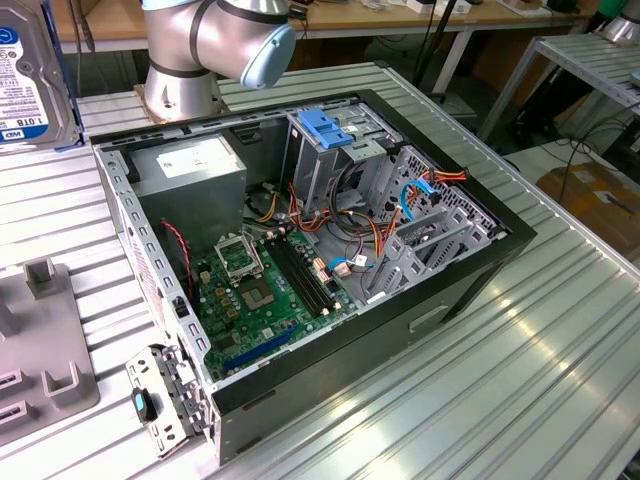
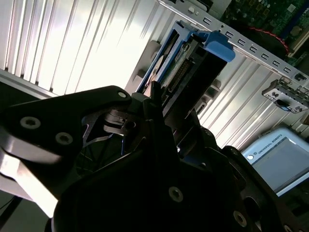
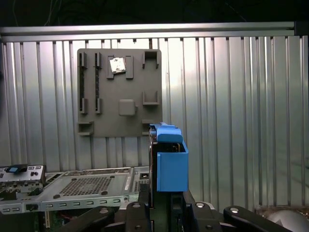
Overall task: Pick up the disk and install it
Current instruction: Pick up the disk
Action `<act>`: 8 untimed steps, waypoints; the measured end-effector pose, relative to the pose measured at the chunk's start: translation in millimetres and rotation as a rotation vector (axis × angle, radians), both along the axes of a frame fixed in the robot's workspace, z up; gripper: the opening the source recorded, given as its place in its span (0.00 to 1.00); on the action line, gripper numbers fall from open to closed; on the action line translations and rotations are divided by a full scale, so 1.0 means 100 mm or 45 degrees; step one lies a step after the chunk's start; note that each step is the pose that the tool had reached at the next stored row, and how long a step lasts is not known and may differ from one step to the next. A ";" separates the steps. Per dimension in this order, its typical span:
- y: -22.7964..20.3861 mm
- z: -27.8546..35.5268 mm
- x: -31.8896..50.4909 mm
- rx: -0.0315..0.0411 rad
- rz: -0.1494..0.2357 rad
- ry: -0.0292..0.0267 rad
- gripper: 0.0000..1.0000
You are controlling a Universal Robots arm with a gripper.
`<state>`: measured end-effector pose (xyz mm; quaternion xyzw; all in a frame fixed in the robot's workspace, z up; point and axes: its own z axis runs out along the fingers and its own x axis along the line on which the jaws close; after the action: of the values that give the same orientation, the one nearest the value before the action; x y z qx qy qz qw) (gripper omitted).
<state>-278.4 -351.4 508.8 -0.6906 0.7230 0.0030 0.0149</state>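
Observation:
The disk [image 1: 28, 72] hangs in the air at the exterior view's top left, its white label with a blue band facing the camera. In both wrist views it stands edge-on between my fingers, with its blue side rail [image 3: 170, 164] showing, and its connector end [image 2: 186, 72] points sideways. My gripper [image 3: 166, 200] is shut on the disk, and its black body [image 2: 159, 159] takes up the near part of the second wrist view. The disk is held above the ribbed table, to one side of the open computer case [image 1: 470, 270].
Inside the case are a metal cage with a blue plastic top [image 1: 325, 130], a grey power-supply box [image 1: 190, 165], a green motherboard [image 1: 260, 290] and loose cables. A grey fixture plate [image 3: 119, 92] lies on the table beside the case. The arm's base [image 1: 185, 70] stands behind the case.

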 end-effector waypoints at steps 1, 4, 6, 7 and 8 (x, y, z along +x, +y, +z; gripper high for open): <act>0.000 0.000 0.004 -0.0001 0.000 0.0000 0.35; 0.000 0.000 0.015 0.0000 0.000 0.0001 0.35; 0.000 0.000 0.028 0.0000 0.000 -0.0001 0.35; 0.000 0.000 0.035 0.0000 0.000 0.0001 0.35; 0.000 0.000 0.044 -0.0001 0.000 0.0001 0.35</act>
<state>-274.0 -351.4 508.9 -0.6907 0.7230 0.0030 0.0148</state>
